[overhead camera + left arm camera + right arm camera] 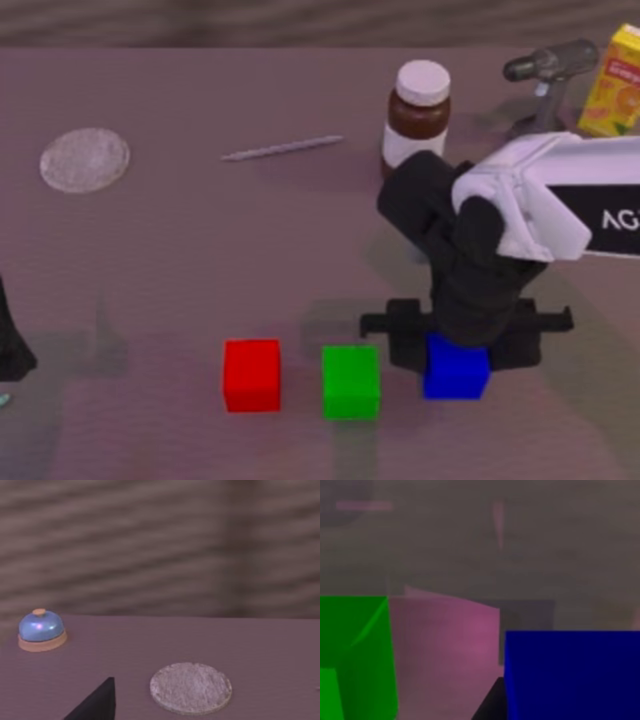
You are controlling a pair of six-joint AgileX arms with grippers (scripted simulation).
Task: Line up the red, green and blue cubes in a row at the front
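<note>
Blue cube (456, 372) sits at front, right end of row, apart from green cube (351, 381); red cube (252, 375) at left end. Right gripper (462, 345) directly over blue cube; jaw state cannot be told. Straight vertical retreat advised, so cube not nudged. Brown jar (416, 112) behind arm to be avoided; front edge near. Left gripper (12, 345) parked at table's left edge.

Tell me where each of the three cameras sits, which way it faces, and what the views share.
Top view: above the table, looking down on the red cube, green cube and blue cube; the right gripper is over the blue one.
Left wrist view: low, looking across the table at a bell and grey disc; a dark fingertip shows.
Right wrist view: close on the green and blue cubes.
Shared: the disc; the green and blue cubes.
</note>
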